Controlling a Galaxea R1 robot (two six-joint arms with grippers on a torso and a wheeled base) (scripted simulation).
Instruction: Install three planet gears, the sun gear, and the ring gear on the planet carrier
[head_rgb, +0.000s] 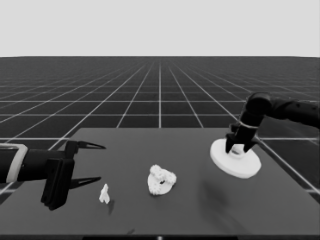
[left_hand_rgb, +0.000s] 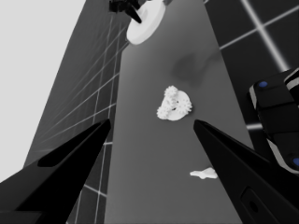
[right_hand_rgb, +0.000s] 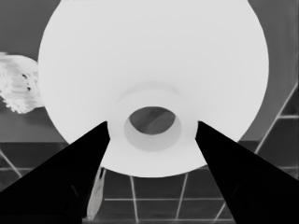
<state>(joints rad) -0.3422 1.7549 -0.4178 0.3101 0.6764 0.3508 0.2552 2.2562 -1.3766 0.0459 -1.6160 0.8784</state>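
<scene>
Dark table (head_rgb: 200, 210): right gripper (head_rgb: 240, 149) clamps hubbed larger round part (head_rgb: 240, 165).

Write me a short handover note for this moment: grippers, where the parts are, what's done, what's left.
Right gripper: shut on the raised hub of the larger round part, at the table's right end; the part looks tilted, seemingly lifted.
Left gripper: parked open over the table's left end, holding nothing.
Smaller round part: mid-table, with gears sitting on it; their exact count is unclear.
Thin white piece: lies loose near the left gripper.
Done: gears appear placed on the smaller part.
Left: carry the larger part over and set it on top of the gears.
</scene>
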